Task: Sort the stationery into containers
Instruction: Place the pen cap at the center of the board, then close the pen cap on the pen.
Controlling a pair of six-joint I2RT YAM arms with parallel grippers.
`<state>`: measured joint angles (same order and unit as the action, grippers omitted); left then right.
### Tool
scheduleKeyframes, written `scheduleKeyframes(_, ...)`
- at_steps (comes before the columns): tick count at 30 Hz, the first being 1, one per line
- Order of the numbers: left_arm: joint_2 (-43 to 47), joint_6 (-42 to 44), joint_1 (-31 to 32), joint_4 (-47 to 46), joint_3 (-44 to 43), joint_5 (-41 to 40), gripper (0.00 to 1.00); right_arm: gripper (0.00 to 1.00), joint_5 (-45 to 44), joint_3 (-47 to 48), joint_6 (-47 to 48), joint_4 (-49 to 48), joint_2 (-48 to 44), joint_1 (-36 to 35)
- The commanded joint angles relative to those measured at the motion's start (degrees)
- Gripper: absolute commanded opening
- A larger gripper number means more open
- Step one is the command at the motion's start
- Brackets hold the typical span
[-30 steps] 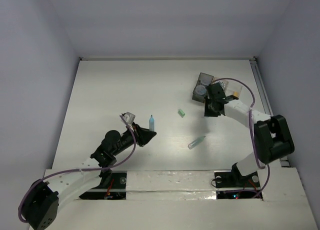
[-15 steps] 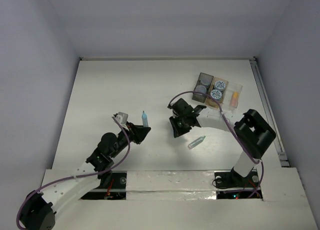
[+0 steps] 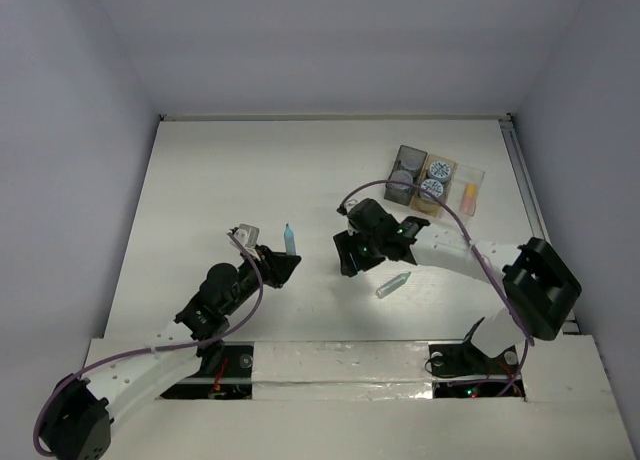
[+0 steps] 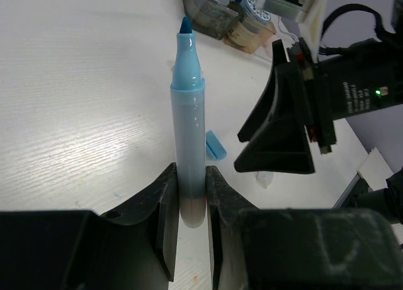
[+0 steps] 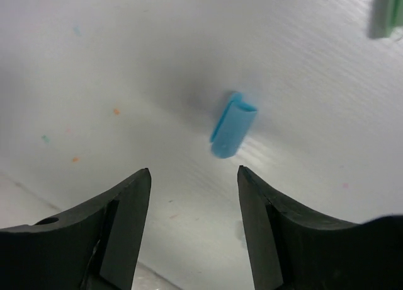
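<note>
Right gripper [image 5: 192, 173], fingers spread, hovers over the small blue plastic cap [image 5: 232, 132] lying on the white table [image 5: 94, 63] just ahead of its gap (long axis pointing away); left gripper [image 4: 189, 183] pinches the uncapped light-blue marker [image 4: 187, 101] upright.

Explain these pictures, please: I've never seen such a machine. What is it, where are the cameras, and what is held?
These are two robot arms bolted at a white table edge. One picture looks down from above; the other two come from a camera on each wrist. The left pincer is shut on an uncapped light blue marker, held upright. The right pincer is open above a blue cap lying on the table. A mint green marker lies nearby. Farther back, three joined trays hold round jars and an orange stick.
</note>
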<state>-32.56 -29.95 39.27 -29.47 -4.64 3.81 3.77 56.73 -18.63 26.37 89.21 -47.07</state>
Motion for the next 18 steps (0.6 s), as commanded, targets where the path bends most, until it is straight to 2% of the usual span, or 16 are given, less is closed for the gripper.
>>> scheduleKeyframes(1, -0.2, 1.1, -0.2, -2.6, -1.6, -0.6, 0.00, 0.59, 6.8, -3.8, -4.4, -6.7, -1.9, -2.9)
scheduleKeyframes(3, -0.5, 1.2, -0.2, -2.5, -1.8, -0.7, 0.00, 0.46, 7.5, -5.9, -6.4, -8.9, -1.4, -3.6)
scheduleKeyframes(6, -0.7, 1.2, -0.2, -2.7, -1.7, -0.7, 0.00, 0.42, 8.3, -7.9, -9.5, -14.7, -0.6, -3.6)
scheduleKeyframes(9, -1.1, 1.1, -0.2, -2.9, -1.8, -0.3, 0.00, 0.39, 6.7, -9.6, -11.7, -19.4, 1.1, -3.6)
scheduleKeyframes(16, -0.5, 1.1, -0.2, -2.7, -1.5, 0.1, 0.00, 0.36, -8.6, -8.8, -14.2, -14.4, 3.7, -3.6)
scheduleKeyframes(18, -0.5, 1.0, -0.2, -2.9, -1.5, 0.3, 0.00, 0.37, -10.6, -8.7, -14.2, -13.8, 3.3, -3.0)
